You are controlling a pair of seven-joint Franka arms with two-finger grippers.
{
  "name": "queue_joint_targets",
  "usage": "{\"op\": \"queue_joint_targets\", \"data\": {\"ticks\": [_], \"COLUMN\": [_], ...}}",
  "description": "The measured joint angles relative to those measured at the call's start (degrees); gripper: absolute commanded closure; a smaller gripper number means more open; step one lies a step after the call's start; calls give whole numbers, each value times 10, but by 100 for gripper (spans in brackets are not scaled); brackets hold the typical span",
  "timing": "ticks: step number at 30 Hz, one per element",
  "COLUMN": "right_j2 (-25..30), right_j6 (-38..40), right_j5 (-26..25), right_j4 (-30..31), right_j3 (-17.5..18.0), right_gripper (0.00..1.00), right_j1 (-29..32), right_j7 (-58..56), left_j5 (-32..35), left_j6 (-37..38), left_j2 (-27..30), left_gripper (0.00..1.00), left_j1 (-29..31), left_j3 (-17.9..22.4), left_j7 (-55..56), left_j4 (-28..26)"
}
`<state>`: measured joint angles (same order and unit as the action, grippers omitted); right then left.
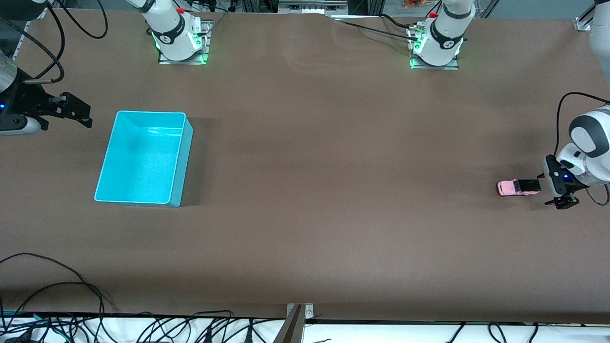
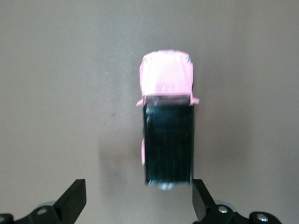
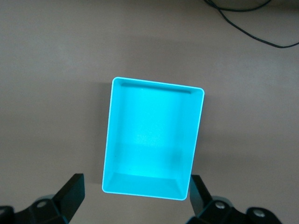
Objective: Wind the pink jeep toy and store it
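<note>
The pink jeep toy, pink hood and black roof, stands on the brown table near the left arm's end. It also shows in the left wrist view. My left gripper hangs over its rear end, open and empty. The jeep's rear lies between the fingers, close to one fingertip, not touching. The cyan bin stands empty toward the right arm's end. My right gripper waits beside the bin at the table's end, open and empty, looking down on the bin.
Both arm bases stand along the table's edge farthest from the front camera. Black cables lie at the near edge toward the right arm's end. A wide stretch of bare brown table lies between bin and jeep.
</note>
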<state>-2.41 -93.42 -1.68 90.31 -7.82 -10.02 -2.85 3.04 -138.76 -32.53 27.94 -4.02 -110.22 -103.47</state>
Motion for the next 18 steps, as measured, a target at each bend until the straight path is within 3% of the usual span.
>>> {"op": "queue_joint_targets", "data": {"ticks": [18], "right_j2": [0], "right_j6": [0], "right_j5": [0], "right_j4": [0], "right_j3": [0], "right_gripper": [0], "right_j1": [0], "right_j7": [0], "left_j5": [0], "left_j6": [196], "left_j2": [5], "left_gripper": [0], "left_j1": [-37], "left_j3": [-23], "left_j7": [118], "left_j4": [123]}}
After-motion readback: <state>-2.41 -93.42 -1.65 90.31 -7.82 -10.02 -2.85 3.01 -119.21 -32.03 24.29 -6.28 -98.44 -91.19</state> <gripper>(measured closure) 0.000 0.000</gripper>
